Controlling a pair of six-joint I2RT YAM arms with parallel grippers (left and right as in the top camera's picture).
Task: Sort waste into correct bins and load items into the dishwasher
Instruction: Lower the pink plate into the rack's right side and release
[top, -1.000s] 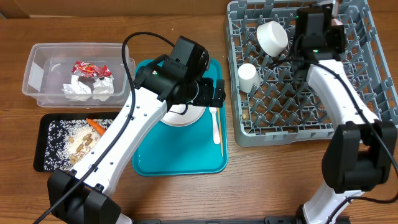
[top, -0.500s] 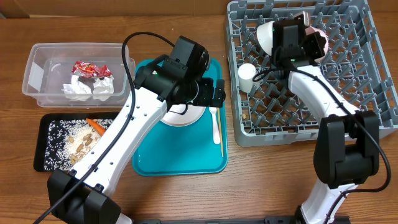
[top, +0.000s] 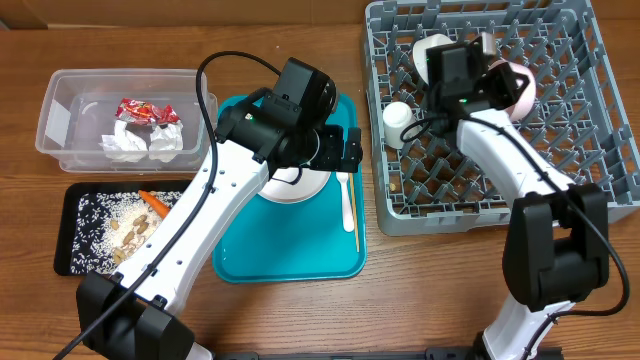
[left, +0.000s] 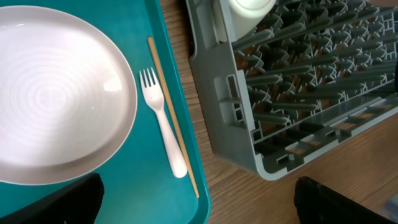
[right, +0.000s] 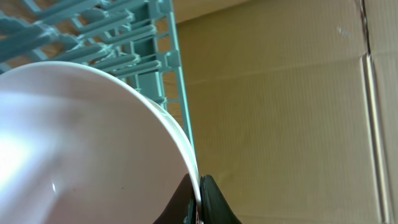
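My right gripper (right: 199, 200) is shut on the rim of a pale pink bowl (right: 81, 143), held tilted over the grey dishwasher rack (top: 480, 190); from overhead that bowl (top: 518, 90) hangs near the rack's back. A white bowl (top: 430, 48) and a white cup (top: 397, 122) stand in the rack. My left gripper (left: 196, 208) hovers open over the teal tray's right edge, above the white fork (left: 163, 130) and the wooden stick (left: 173, 118), beside the pale plate (left: 56, 93).
A clear tub (top: 60, 120) at the back left holds white napkins (top: 140, 142) and a red wrapper (top: 145, 110). The black tray (top: 75, 235) in front of it holds rice scraps and a carrot (top: 153, 201). Brown cardboard (right: 280, 93) stands behind the rack.
My right arm has swung left and slightly forward across the rack's back with the pink bowl in its grip. The left arm has not moved.
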